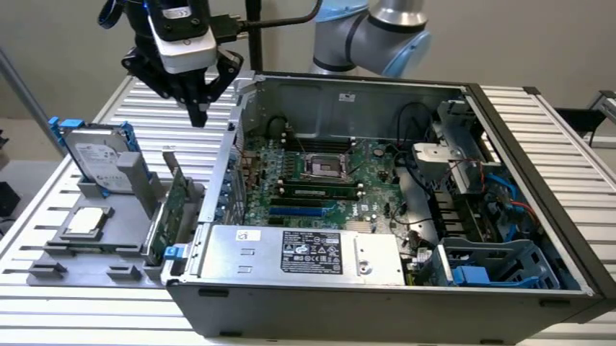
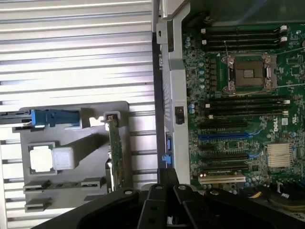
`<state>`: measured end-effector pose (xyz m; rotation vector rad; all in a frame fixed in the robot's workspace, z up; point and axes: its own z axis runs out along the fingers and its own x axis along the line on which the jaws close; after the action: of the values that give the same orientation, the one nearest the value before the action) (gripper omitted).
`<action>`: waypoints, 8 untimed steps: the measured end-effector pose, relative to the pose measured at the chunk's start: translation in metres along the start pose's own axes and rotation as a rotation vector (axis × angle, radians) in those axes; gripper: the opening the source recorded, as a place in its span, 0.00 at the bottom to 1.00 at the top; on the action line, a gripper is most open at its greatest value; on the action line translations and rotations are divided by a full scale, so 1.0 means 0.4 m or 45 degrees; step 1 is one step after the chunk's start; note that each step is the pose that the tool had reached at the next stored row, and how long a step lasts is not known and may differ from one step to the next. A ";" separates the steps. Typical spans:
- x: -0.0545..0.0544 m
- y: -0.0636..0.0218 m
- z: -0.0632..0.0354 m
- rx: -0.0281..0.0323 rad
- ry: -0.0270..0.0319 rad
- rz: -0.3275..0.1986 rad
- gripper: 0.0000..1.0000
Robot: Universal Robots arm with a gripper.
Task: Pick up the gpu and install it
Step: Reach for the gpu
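Below the clenched, empty gripper [image 1: 198, 115], the gpu [image 1: 175, 209] stands on edge in a grey holder [image 1: 91, 252] just beside the case wall [image 1: 229, 173]; a descent while shut could topple the card or strike that wall.

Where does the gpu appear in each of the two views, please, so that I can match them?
Exterior view: the gpu stands on edge in the grey holder, toward the exterior view's left, just outside the case.
Wrist view: the gpu is seen edge-on in the grey holder, beside the case wall.
Shared landmark: the hard drive with blue rails, in the same holder.
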<state>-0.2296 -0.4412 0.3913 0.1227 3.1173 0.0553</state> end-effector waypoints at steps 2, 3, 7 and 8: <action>0.022 -0.004 0.001 0.0037 -0.0004 0.000 0.11; 0.034 -0.005 0.001 0.0056 -0.0005 0.000 0.11; 0.079 -0.013 0.003 0.0120 -0.0010 0.000 0.11; 0.090 -0.014 0.004 0.0136 -0.0012 0.000 0.11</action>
<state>-0.2659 -0.4440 0.3890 0.1228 3.1171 0.0386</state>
